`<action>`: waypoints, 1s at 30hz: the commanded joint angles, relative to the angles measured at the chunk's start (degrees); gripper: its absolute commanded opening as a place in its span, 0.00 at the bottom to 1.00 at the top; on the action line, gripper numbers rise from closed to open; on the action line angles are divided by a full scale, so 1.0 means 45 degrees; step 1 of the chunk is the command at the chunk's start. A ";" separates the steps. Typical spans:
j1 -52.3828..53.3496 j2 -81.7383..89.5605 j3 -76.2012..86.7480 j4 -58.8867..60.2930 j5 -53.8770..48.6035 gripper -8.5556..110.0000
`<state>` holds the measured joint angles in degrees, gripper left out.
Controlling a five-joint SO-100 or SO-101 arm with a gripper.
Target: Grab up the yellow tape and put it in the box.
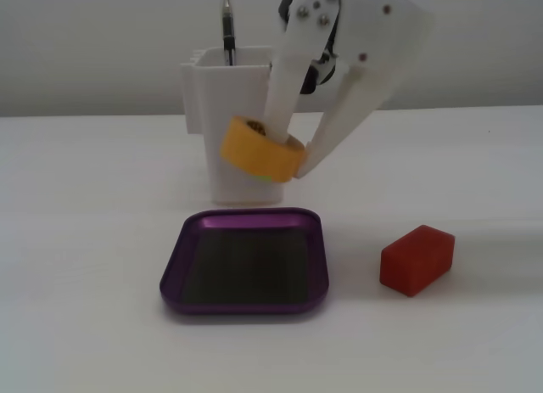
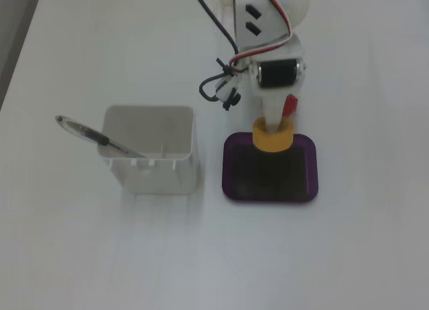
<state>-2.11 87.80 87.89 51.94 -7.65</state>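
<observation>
Nearest in a fixed view, lower centre: shallow purple metallic tray with raised rim and dark flat bottom [image 1: 243,301], empty, nothing resting inside. Same tray in the other fixed view [image 2: 271,195], right of centre, also bare-bottomed. To its right, lower right of frame: red rectangular block [image 1: 417,258] on the white table [image 1: 85,325], well apart from the tray, untouched.

Above the tray's far edge: small yellow-orange tape roll with dark hollow core [image 1: 260,148], airborne, tilted. White two-finger gripper [image 1: 284,160] clamped on it, one finger through the core, the other outside the wall; probably a hook-style hold chosen to stop the ring slipping. Seen from above, roll [image 2: 273,136] over the tray's upper rim, not yet centred. Judged: carry nearly done, release pending.

Farthest: tall white plastic container [image 1: 222,113], behind the roll; holding one dark pen [image 2: 94,134] leaning out at upper left, otherwise empty.
</observation>
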 commanded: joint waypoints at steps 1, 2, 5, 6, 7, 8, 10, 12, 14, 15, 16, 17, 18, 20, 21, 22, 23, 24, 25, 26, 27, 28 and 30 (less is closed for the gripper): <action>0.0332 -0.0625 -0.0918 -0.0430 -0.0059 0.07; 0.0332 -0.0840 -0.0918 -0.0605 -0.0059 0.07; 0.0332 -0.1445 -0.0918 -0.0801 -0.0078 0.07; 0.0332 -0.1621 -0.0938 -0.0820 -0.0078 0.07; 0.0332 -0.1797 -0.0938 -0.0957 -0.0078 0.07; 0.0332 -0.1953 -0.0938 -0.1016 -0.0078 0.07; 0.0332 -0.2227 -0.0938 -0.1035 -0.0078 0.07; 0.0332 -0.2383 -0.0938 -0.1035 -0.0078 0.07; 0.0332 -0.2422 -0.0938 -0.1035 -0.0078 0.07; 0.0332 -0.2441 -0.0938 -0.1035 -0.0078 0.07; 0.0332 -0.2441 -0.0938 -0.1016 -0.0078 0.07; 0.0332 -0.2441 -0.0938 -0.0957 -0.0078 0.07; 0.0352 -0.2441 -0.0938 -0.0957 -0.0078 0.07; 0.0352 -0.2461 -0.0938 -0.0898 -0.0078 0.07; 0.0352 -0.2461 -0.0938 -0.0879 -0.0078 0.07; 0.0352 -0.2461 -0.0938 -0.0859 -0.0078 0.08; 0.0352 -0.2461 -0.0938 -0.0859 -0.0078 0.09; 0.0352 -0.2461 -0.0938 -0.0859 -0.0078 0.11; 0.0352 -0.2422 -0.0938 -0.0859 -0.0078 0.12; 0.0352 -0.2363 -0.0938 -0.0859 -0.0078 0.14; 0.0352 -0.2305 -0.0938 -0.0840 -0.0078 0.15; 0.0352 -0.2285 -0.0938 -0.0820 -0.0059 0.16; 0.0352 -0.2266 -0.0957 -0.0430 -0.0059 0.17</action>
<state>-0.62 76.20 86.22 48.25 -7.65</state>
